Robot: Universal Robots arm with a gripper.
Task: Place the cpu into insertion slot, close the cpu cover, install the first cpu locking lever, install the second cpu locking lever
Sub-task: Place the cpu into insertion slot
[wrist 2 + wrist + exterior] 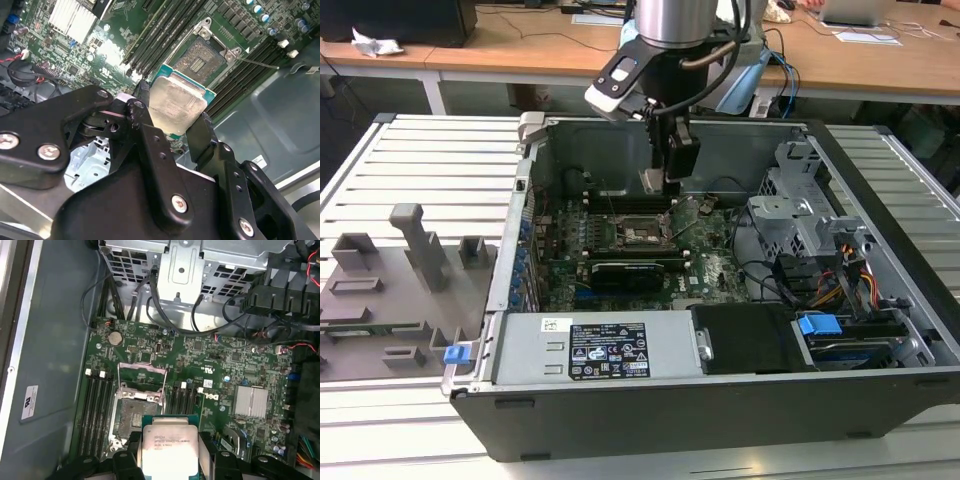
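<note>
A: Where does the cpu (177, 102) sit?

B: In the claw (172, 114). Its two black fingers (200, 137) press on opposite edges of the chip, so the claw is closed to the chip's width with the cpu clamped between them. In the first wrist view the silver-grey top of the chip faces the camera, with a green edge showing round it.

A: Is it seated?

B: No. The claw holds it in the air above the green motherboard (210, 355). The insertion slot (132, 415) lies below the claw, a little to one side of the chip. It is bare, with its dark contact field showing inside the metal rim.

A: And the cpu cover (142, 395)?

B: It is swung up off the slot, on the slot's far side from the claw. Green board shows through its square window.

A: What surrounds the slot?

B: Long black memory slots (97, 410) run along both sides of it. Further from the claw are a coin cell (116, 338) and a finned silver heatsink (251, 401). Past the board's edge there is a metal drive cage (185, 265) with dark cables draped in front of it.

A: And the wider scene?

B: In the exterior view the claw hangs inside an open computer case (720, 415) lying on its side. A grey power supply (605, 345) sits along the case's near wall. A grey fixture plate (390, 290) lies outside the case at the exterior view's left.
</note>
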